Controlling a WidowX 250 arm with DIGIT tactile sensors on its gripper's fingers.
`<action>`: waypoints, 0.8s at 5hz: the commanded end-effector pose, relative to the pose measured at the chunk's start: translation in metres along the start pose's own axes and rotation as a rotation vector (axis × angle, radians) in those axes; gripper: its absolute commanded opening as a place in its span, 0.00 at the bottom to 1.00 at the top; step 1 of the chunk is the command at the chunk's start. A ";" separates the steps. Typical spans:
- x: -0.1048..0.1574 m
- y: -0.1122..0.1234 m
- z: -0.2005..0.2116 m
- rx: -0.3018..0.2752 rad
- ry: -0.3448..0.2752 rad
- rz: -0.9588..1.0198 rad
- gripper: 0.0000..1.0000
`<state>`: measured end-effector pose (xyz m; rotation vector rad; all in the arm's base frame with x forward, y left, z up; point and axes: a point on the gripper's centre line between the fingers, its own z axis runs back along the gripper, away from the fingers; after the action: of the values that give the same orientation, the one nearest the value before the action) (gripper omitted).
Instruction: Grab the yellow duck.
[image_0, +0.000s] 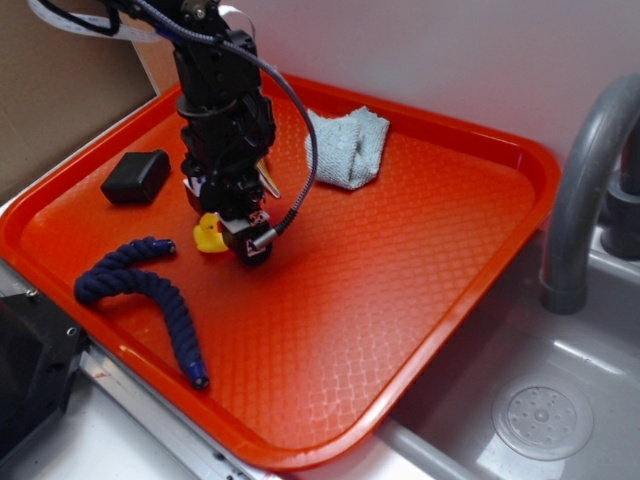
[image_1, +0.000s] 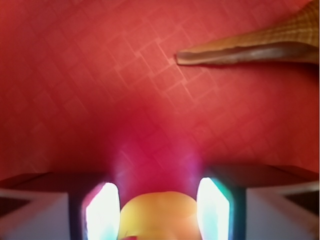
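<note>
The yellow duck (image_0: 208, 234) is small and sits on the orange tray (image_0: 450, 250) at the left. My gripper (image_0: 236, 238) is down at tray level over it, with part of the duck showing to the left of the black fingers. In the wrist view the duck (image_1: 159, 217) fills the gap between the two bright fingers (image_1: 102, 212), and both pads touch its sides. The gripper (image_1: 159, 200) is shut on the duck. The duck's lower part lies below the frame edge.
A dark blue rope (image_0: 150, 290) curls at the tray's front left. A black block (image_0: 135, 177) lies at the back left and a pale cloth (image_0: 348, 147) at the back. A tan pointed object (image_1: 260, 47) lies ahead of the fingers. A grey faucet (image_0: 585, 190) and sink (image_0: 543, 420) are on the right.
</note>
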<state>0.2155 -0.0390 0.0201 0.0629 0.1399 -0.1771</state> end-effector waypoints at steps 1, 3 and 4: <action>0.013 0.019 0.073 -0.022 -0.147 0.124 0.00; -0.023 0.007 0.167 -0.047 -0.310 0.156 0.00; -0.038 0.008 0.186 -0.108 -0.369 0.106 0.00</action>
<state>0.2081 -0.0438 0.1984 -0.0612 -0.1683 -0.0880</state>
